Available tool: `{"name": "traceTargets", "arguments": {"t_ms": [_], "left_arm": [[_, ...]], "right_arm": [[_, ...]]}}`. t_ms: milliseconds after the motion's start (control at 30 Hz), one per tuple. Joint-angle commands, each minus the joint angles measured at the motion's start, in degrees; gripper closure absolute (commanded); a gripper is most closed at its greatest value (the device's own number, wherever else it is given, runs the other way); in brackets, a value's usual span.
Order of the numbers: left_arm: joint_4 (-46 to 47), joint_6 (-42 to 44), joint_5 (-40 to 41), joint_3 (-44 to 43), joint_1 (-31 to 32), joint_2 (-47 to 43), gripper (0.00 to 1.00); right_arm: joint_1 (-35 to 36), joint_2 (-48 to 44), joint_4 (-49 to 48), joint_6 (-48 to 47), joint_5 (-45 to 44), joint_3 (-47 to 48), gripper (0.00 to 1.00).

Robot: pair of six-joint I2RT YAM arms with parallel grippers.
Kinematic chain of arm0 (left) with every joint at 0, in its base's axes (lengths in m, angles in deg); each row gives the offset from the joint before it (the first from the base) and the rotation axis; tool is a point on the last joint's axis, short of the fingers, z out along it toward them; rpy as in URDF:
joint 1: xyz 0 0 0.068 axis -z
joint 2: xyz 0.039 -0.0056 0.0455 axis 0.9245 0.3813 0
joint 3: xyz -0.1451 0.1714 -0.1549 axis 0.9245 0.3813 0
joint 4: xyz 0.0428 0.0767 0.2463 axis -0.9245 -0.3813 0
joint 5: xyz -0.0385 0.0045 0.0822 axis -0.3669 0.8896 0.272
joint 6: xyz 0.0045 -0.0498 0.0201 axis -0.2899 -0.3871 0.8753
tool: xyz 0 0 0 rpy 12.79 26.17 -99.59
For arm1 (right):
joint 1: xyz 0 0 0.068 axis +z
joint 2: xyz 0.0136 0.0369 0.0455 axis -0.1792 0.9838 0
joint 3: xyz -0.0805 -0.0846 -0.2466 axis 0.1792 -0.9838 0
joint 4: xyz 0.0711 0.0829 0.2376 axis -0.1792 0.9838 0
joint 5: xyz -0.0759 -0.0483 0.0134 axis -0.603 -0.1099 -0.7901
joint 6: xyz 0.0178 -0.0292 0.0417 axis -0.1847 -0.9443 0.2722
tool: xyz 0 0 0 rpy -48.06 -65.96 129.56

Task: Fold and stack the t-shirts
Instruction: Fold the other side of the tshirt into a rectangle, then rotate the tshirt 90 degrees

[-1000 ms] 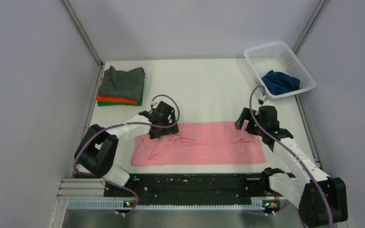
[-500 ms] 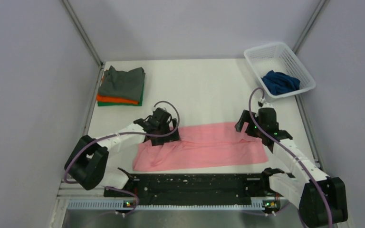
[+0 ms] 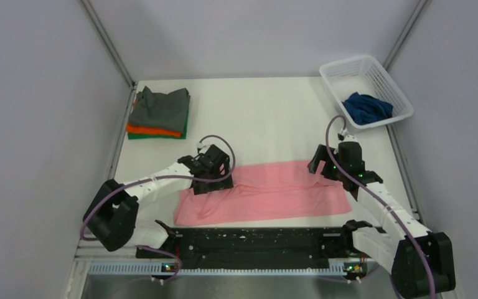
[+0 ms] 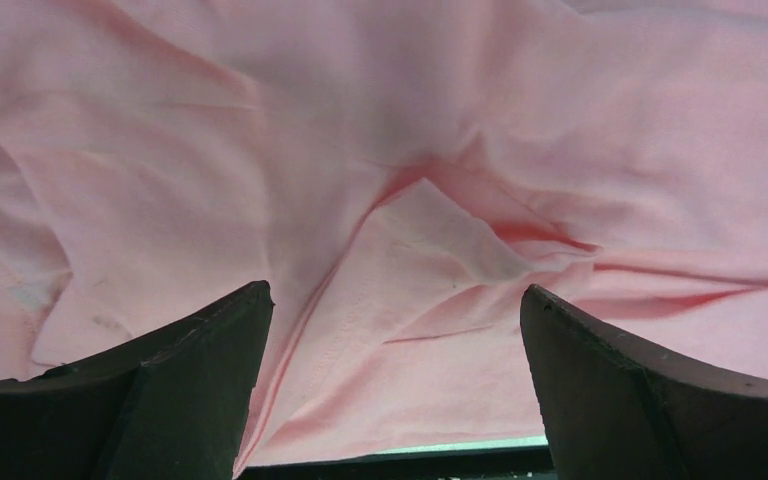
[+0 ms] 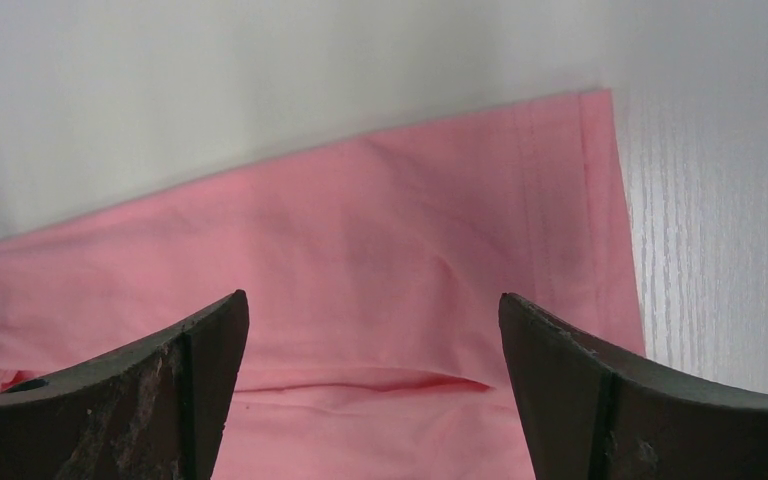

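Two arms, same build: white link shells between chunky black joint housings. The left hand (image 3: 213, 182) is black and blocky, and the right hand (image 3: 321, 168) matches it. Behind each hand a purple cable (image 3: 215, 138) loops off the wrist and runs back along the white links to a big black shoulder block (image 3: 111, 216). There are tiny green lights (image 3: 361, 175) just behind the right hand.

In the left wrist view the fingers (image 4: 175, 390) are dark matte wedges with smooth faces. In the right wrist view the fingers (image 5: 135, 405) have the same shape but are scuffed, with pale specks. Both arms sit on a black base rail (image 3: 255, 240) with a grey ribbed strip along it and a green light near each end.
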Motion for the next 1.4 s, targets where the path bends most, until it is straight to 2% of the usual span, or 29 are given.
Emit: {"name": "traceTargets", "arguments": {"t_ms": [0, 67, 233, 367, 533, 700, 867, 933, 1033, 1133, 1267, 1367], "left_arm": [[1.92, -2.69, 6.19, -0.26, -0.19, 1.57, 0.01], [7.58, -2.58, 4.49, 0.6, -1.62, 3.37, 0.01], [17.31, -1.16, -3.38, -0.61, -12.25, 10.6, 0.01], [17.0, 2.66, -5.05, -10.16, -17.49, 17.84, 0.01], [14.83, 6.3, -7.41, -30.02, -19.28, 33.05, 0.01], [8.98, 4.99, -19.79, -59.18, -19.07, 55.35, 0.01], [12.66, -4.24, -29.76, -84.41, -17.29, 74.98, 0.01], [18.31, -10.04, -31.84, -91.14, -16.5, 79.77, 0.01], [30.88, -18.15, -28.89, -93.72, -15.64, 83.04, 0.01], [34.29, -21.73, -24.36, -99.64, -15.57, 86.73, 0.01], [41.93, -24.73, -19.89, -100.58, -15.49, 89.26, 0.01], [42.68, -25.2, -16.83, -101.92, -15.72, 90.38, 0.01]], "right_arm": [[-0.11, -0.07, -2.84, -0.57, 1.27, -0.56, 0.06], [-0.12, 0.83, -4.43, -0.22, 3.94, -1.19, 0.06], [-0.13, 7.52, -9.85, 0.16, 8.32, -3.05, 0.06], [3.07, 11.1, -5.13, 0.18, 8.4, -2.55, 0.09], [15.79, 3.31, 3.55, 6.65, 4.58, -6.34, 0.09], [30.29, -3.81, 6.74, 16.8, 9.7, -11.28, 0.09], [42.62, -0.1, 0.72, 18.89, 13.5, -11.29, 0.08], [45.67, 4.35, -3.23, 17.37, 14.61, -9.8, 0.08], [49.64, 11.82, -8.63, 14.05, 15.97, -6.11, 0.08], [50.72, 16.42, -10.12, 10.23, 14.47, -1.18, 0.08], [50.71, 20.5, -14.41, 5.5, 12.63, 5.09, 0.07], [50.71, 23.48, -12.3, 3.71, 8.95, 10.02, 0.07]]}}
